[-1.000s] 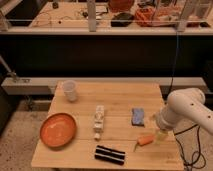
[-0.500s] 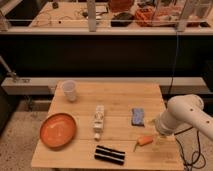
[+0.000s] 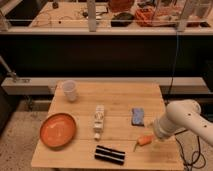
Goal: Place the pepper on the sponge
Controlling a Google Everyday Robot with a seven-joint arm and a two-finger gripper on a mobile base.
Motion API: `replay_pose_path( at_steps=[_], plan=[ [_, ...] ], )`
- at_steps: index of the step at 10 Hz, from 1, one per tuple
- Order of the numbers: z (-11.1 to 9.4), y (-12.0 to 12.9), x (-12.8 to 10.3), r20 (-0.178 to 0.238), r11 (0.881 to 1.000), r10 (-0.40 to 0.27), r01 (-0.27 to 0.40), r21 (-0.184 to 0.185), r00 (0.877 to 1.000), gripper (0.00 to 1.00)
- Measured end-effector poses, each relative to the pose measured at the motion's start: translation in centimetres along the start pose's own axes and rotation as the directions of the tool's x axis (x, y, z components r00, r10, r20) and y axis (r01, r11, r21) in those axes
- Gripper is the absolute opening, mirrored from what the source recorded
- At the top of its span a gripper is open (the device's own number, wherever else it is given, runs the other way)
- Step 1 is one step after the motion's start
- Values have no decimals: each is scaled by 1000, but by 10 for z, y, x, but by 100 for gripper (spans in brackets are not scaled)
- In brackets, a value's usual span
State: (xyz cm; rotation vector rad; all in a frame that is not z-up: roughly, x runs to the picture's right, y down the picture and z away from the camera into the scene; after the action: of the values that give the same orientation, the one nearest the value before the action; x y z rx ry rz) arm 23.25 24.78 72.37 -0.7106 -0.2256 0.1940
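Pepper (image 3: 145, 140) is lying on the worktop (image 3: 120, 95), near the front right edge. Thick orange end points right, toward the arm; thin green stem points left and slightly toward the front edge. It is not on the sponge.

Sponge (image 3: 138, 116) lies flat just behind the pepper, a bit to its left. There's a visible gap of bare wood between them, no contact. Nothing is on top of the sponge.

Pincer (image 3: 154, 136) is some way over the worktop, above the pepper's thick end. The white arm (image 3: 182, 120) comes in from the right edge and covers most of it. The pincer is open and doesn't have the pepper. Can't say whether pincer and pepper are touching or not.

Rest of the worktop:
- White bottle-like item (image 3: 99, 121) is near the centre, left of the sponge, long axis running front to back.
- Black-and-white striped block (image 3: 110, 154) sits at the front edge, left of the pepper and well apart from it.
- Round orange plate (image 3: 58, 130) is front left.
- Pale cup (image 3: 70, 90) stands upright at the back left corner.

A blue cable (image 3: 175, 60) hangs down behind the worktop on the right.
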Motion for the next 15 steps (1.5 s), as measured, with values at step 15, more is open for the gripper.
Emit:
replay_pose_path(
  at_steps=[15],
  plan=[
    [40, 9, -2, 17, 1000, 0, 0, 2, 1000, 80]
  ],
)
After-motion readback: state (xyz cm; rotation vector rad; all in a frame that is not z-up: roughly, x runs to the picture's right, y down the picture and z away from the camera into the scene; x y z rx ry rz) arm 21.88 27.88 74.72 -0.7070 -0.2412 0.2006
